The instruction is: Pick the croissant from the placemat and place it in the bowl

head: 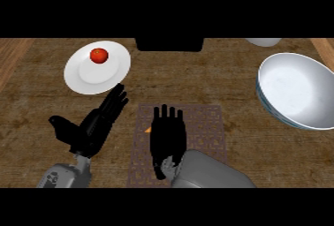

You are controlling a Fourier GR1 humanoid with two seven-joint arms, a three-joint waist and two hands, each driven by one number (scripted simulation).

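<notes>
The patterned brown placemat [209, 128] lies in the middle of the counter. My right hand [168, 134] is spread flat over it, fingers straight and pointing away from me. Only a small orange tip of the croissant [149, 130] peeks out at the hand's left edge; the rest is hidden beneath the palm. The large white bowl [297, 90] sits at the right, well apart from the mat. My left hand [94, 123] rests open left of the mat, fingers up toward the plate.
A white plate [96, 68] with a red apple [99, 55] on it stands at the back left. A dark box [169, 44] sits at the back centre, and part of a pale dish [264, 41] shows at the back right.
</notes>
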